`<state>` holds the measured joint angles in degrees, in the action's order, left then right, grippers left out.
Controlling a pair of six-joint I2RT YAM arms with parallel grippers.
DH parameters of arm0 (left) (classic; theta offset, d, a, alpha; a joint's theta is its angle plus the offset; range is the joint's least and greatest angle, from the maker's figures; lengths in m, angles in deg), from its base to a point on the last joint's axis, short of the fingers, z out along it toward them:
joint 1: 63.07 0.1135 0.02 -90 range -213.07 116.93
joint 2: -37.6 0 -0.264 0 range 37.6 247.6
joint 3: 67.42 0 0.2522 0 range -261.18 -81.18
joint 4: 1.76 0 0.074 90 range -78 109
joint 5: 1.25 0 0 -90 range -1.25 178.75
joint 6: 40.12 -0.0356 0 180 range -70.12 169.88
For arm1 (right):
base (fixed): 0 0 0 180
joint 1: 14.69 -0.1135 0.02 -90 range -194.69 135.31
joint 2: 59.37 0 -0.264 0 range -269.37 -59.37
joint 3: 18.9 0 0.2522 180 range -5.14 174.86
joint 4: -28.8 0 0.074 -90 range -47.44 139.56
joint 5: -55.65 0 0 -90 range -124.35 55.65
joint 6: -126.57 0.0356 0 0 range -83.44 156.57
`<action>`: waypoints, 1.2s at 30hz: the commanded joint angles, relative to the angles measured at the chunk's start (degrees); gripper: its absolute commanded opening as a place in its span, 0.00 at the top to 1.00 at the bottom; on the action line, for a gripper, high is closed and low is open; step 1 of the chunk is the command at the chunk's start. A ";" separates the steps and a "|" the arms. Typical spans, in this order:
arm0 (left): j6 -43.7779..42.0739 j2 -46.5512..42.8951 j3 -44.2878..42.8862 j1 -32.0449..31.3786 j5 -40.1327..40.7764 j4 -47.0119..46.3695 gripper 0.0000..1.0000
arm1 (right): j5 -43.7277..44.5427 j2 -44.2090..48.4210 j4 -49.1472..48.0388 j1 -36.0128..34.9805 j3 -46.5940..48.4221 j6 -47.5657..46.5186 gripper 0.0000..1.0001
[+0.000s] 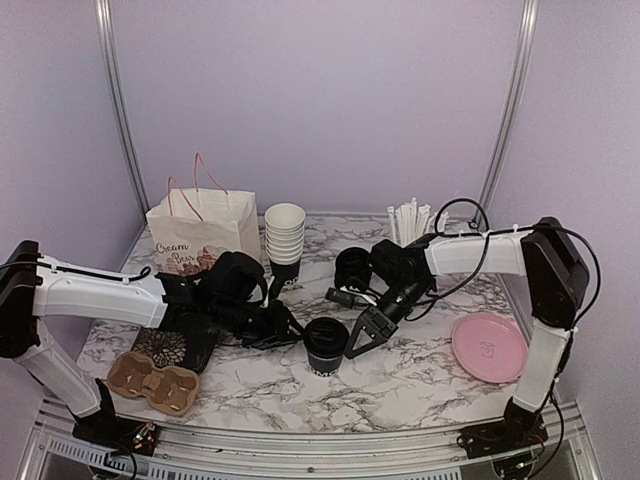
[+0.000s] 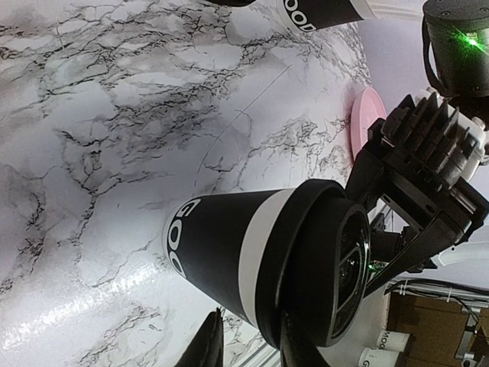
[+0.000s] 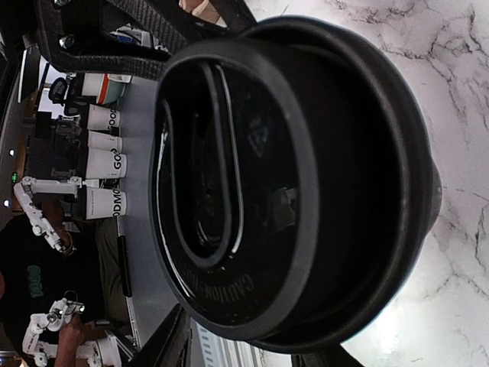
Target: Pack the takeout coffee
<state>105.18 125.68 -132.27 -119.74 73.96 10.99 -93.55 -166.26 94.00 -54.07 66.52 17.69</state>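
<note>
One takeout coffee (image 1: 325,347) stands upright near the middle of the surface (image 1: 420,385), black lid (image 3: 252,176) on. The two arms meet over it. The left fingers (image 2: 208,345) come in from its 9 o'clock and sit beside the cup just under the lid. A thin strip of marble shows between one finger and the cup wall, so I cannot tell whether they are touching it or only closing in. The right fingers (image 3: 170,345) reach in from about 2 o'clock and stand part open at the right side of the lid, which fills the right wrist view. Whether they press on the lid is not visible either.

Approaching from opposite sides probably lets one arm steady the cup while the other takes hold. Taking it high, near the stiff rim, would spare the soft paper wall.

The cardboard carrier (image 1: 155,383) lies at the cup's 8 o'clock, near the left arm's base, with both wells showing nothing inside. The paper bag (image 1: 205,235) stands open at 10 o'clock, likely the final destination. A stack of black lids waits at 1 o'clock. By this layout the packing looks barely begun.
</note>
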 commanded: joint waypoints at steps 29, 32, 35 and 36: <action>-5.26 0.05 -7.04 4.10 -0.21 3.46 0.37 | 2.59 3.66 0.69 5.70 2.48 1.52 0.45; -4.90 1.24 -6.37 4.08 -1.94 -1.66 0.35 | 2.45 3.02 0.81 3.99 2.08 0.83 0.46; -4.13 2.12 -5.44 4.11 -3.67 -4.23 0.35 | 1.77 1.79 0.81 3.59 3.14 0.85 0.48; -3.63 2.14 -4.73 4.06 -4.64 -5.81 0.35 | 1.58 1.39 1.04 3.55 3.81 0.76 0.48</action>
<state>101.51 127.08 -137.69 -115.63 73.06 11.78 -90.75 -163.83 94.39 -49.81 68.84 18.98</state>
